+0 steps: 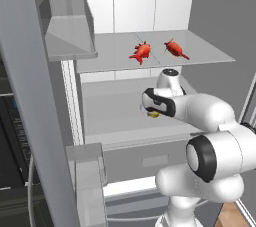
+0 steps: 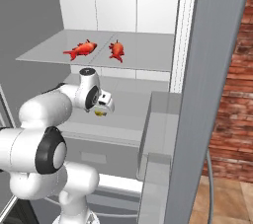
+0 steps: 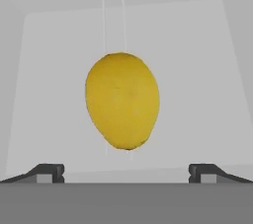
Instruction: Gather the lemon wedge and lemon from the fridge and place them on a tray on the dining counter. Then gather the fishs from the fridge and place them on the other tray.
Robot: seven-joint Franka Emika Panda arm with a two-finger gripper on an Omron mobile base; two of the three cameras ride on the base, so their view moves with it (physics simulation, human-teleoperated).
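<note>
Two small red-orange fish with pointed tails (image 1: 141, 52) (image 1: 175, 49) lie side by side on the upper pale grey shelf of the tall grey-silver fridge (image 1: 100, 6), untouched, so the second half of the job has not begun. On the shelf below rests the small roundish yellow lemon (image 3: 122, 100), and the white arm's two-finger gripper (image 3: 126, 172) hangs just above it, jaws spread wide with nothing between them. From the hand camera the fruit sits centred between the two dark fingertips (image 3: 49, 172), clear of both. From the base cameras only a sliver of yellow peeks out under the hand (image 2: 100, 113). I would judge this the opening stretch: the lemon is lined up but not yet grasped. No lemon wedge can be made out on these shelves, and neither tray nor the dining counter is in sight, so whether anything has been delivered I cannot tell.
</note>
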